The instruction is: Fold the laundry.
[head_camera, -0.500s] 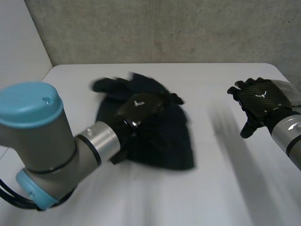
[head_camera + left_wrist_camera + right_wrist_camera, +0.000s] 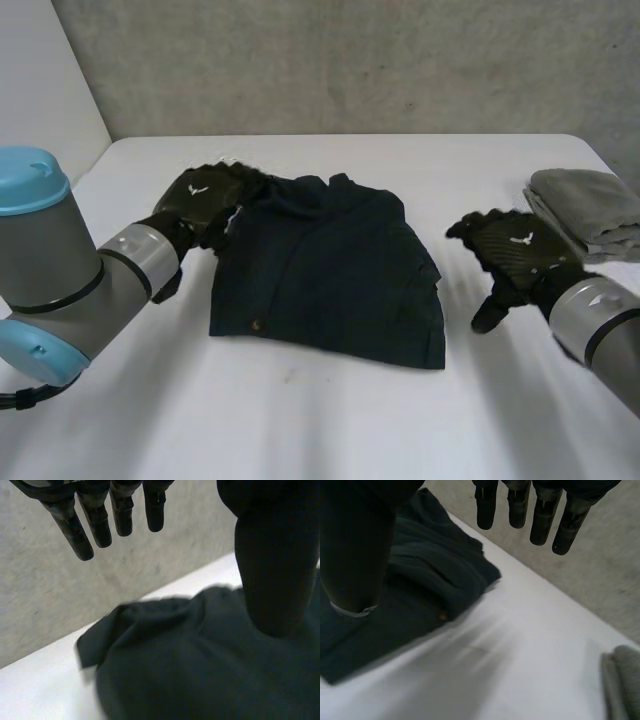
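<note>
A dark navy garment (image 2: 325, 270) lies folded in a rough rectangle in the middle of the white table (image 2: 330, 420), a small button showing near its front left corner. My left hand (image 2: 200, 200) hovers at the garment's far left corner with fingers straight and holding nothing; in the left wrist view the garment (image 2: 200, 665) spreads below the straight fingers (image 2: 95, 517). My right hand (image 2: 510, 255) hangs open just right of the garment's right edge. Its wrist view shows the fingers (image 2: 545, 510) straight above the table, and the garment (image 2: 420, 585) beside the thumb.
A folded grey cloth (image 2: 590, 210) lies at the table's far right edge, also seen as the grey cloth (image 2: 622, 685) in the right wrist view. A concrete wall (image 2: 350, 60) stands behind the table.
My left hand has pulled back off the garment's middle to its far left corner, leaving it lying flat. My right hand has moved left and nearer, toward the garment's right edge.
</note>
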Action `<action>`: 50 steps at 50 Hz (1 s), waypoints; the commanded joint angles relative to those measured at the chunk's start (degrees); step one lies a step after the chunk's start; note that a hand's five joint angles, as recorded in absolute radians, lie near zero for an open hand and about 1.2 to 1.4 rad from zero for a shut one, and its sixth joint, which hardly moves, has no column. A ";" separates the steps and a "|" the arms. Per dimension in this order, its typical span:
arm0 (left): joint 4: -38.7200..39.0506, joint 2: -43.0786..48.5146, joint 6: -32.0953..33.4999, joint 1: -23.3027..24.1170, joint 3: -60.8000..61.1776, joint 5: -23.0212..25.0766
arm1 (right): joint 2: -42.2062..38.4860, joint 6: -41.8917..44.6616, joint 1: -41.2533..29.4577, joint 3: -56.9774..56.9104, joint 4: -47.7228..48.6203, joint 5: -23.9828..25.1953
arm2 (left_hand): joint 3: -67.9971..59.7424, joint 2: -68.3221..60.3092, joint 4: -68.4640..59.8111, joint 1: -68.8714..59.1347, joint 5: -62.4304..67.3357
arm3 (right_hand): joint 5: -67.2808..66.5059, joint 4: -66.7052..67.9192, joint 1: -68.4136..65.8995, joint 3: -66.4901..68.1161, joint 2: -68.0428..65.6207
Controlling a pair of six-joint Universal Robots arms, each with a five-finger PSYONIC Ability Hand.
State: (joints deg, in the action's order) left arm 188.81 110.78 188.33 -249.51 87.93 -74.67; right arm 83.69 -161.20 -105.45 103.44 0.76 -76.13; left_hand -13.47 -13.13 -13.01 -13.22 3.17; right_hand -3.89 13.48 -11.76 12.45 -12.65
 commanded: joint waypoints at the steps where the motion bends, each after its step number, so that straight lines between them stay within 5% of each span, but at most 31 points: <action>1: -0.55 4.53 8.89 -2.47 -0.56 -5.74 | -6.34 -9.12 -3.53 0.63 2.84 -0.07 | -0.28 -0.62 -0.74 -0.53 0.58 | 3.89 -3.48 1.76 -2.45 2.65; 12: -0.55 5.24 8.72 -3.00 0.40 -6.10 | -19.00 -15.37 -8.54 -4.55 9.08 -2.96 | -0.27 -0.61 -0.74 -0.53 0.57 | 2.82 -2.41 0.70 -1.38 1.58; 13: -0.55 5.15 8.54 -3.00 0.49 -6.10 | -19.70 -15.37 -8.81 -5.26 9.61 -3.75 | -0.27 -0.61 -0.74 -0.53 0.57 | -1.70 2.11 -3.82 3.14 -2.94; 18: -0.55 4.18 6.96 -3.00 1.89 -6.01 | -24.97 -13.27 -9.25 -12.36 13.21 -9.81 | -0.27 -0.61 -0.74 -0.53 0.57 | -66.00 66.41 -68.12 67.44 -67.24; 21: -0.55 2.96 6.34 -3.09 2.77 -5.92 | -26.47 -10.20 -9.16 -16.59 13.13 -10.62 | -0.27 -0.61 -0.74 -0.53 0.57 | -66.11 66.52 -68.24 67.55 -67.35; 35: -0.02 -0.74 6.26 -3.18 6.46 -5.75 | -42.81 22.06 -4.15 -55.78 9.26 -10.97 | -0.11 -0.45 -0.57 -0.36 0.41 | -65.17 65.58 -67.30 66.61 -66.41; 38: -0.02 -0.74 6.26 -3.00 6.55 -5.66 | -46.15 25.66 -3.62 -60.09 8.82 -11.49 | -0.11 -0.45 -0.57 -0.36 0.41 | 3.89 -3.48 1.76 -2.45 2.65; 44: 0.24 -0.56 6.34 -2.74 5.59 -5.57 | -44.24 26.30 -4.24 -59.59 8.74 -13.25 | -0.11 -0.45 -0.57 -0.36 0.41 | 3.89 -3.48 1.76 -2.45 2.65; 50: 1.99 0.57 6.78 -2.91 0.68 -5.31 | -32.73 20.06 -4.85 -47.56 6.89 -16.42 | -0.78 -1.11 -1.24 -1.03 1.08 | 3.89 -3.48 1.76 -2.45 2.65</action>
State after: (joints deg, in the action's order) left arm 189.21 110.22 194.70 -252.37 93.27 -80.23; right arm 40.71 -135.25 -109.52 44.86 9.15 -89.96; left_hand -13.47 -13.13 -13.02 -13.22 3.17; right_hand -3.93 13.36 -11.55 12.25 -12.48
